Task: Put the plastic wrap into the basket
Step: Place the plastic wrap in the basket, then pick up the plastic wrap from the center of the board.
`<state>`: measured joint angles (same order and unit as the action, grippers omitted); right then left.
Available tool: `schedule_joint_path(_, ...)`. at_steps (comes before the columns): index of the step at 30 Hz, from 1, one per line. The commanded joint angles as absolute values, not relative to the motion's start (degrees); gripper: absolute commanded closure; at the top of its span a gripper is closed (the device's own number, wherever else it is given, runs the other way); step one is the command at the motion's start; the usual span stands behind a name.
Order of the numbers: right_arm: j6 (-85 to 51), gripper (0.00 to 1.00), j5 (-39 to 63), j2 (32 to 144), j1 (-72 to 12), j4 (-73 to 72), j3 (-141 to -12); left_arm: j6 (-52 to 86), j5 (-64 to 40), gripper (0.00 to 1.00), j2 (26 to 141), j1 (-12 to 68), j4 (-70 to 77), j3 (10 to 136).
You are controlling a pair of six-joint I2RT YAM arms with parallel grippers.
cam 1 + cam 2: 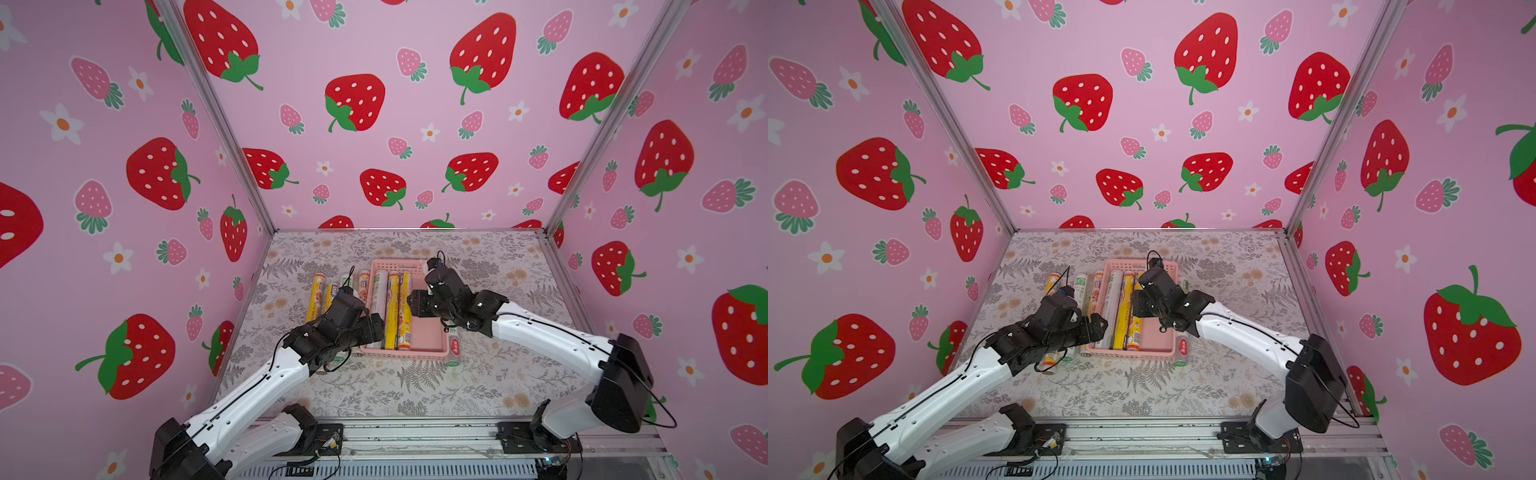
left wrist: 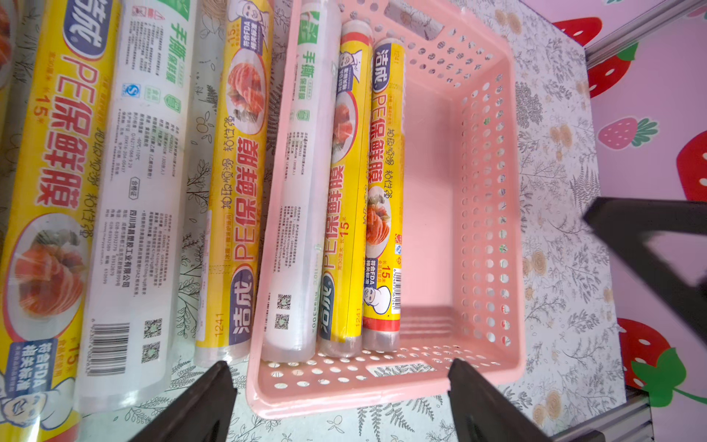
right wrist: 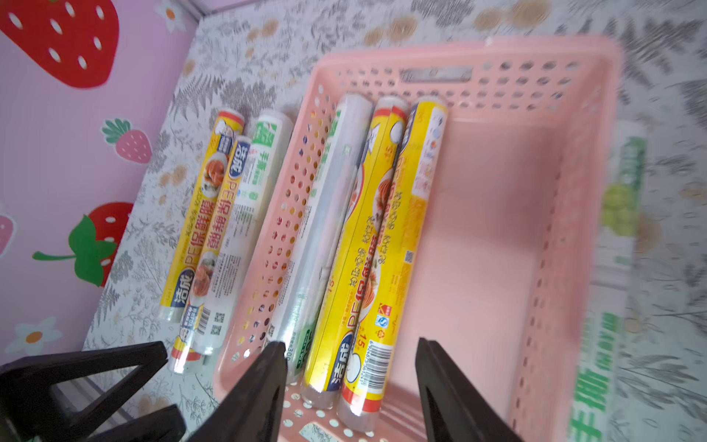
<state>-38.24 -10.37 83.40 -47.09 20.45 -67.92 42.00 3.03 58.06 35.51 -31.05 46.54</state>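
A: Plastic wrap point(image 1: 392, 307) looks light, stiff, slick. I'd pinch mid-length, across the tube. Nearest: one white roll point(image 1: 455, 347) on table point(image 1: 415, 386), just R of basket point(image 1: 428, 332); three inside; more rolls point(image 1: 318, 295) L of it.
B: Grippers?
A: Left gripper point(image 2: 340, 365) wide open, empty. Right gripper point(image 3: 350, 342) part open, empty. Both hang over basket.

The green-labelled roll point(image 3: 623, 183) beside the basket point(image 3: 566, 214) is blurred, its end cut off.

- Both top views: high, 6 o'clock, facing 12; whole grey floral-print tabletop point(image 1: 415, 390).
- Left wrist: close over shallow pink perforated plastic basket point(image 2: 482, 191), facing 1.
- Right wrist: close, facing 11; same basket.
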Motion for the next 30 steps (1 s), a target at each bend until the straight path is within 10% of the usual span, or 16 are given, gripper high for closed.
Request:
schedule_joint_path(1, -37.07, 0.39, -16.03, 78.00, -42.68, 25.66, -60.95, 41.24, 3.87, 0.08, 58.66, 35.20, -31.07, 48.74)
schedule_joint_path(10, -39.26, 0.39, -2.66, 72.22, -28.48, 24.86, -47.20, 42.01, 4.02, 0.08, 59.14, 35.24, -30.63, 46.69)
schedule_joint_path(30, -37.81, 0.39, 5.27, 83.37, -26.81, 12.48, -43.74, 43.06, 3.69, 0.08, 58.61, 35.24, -31.47, 46.54)
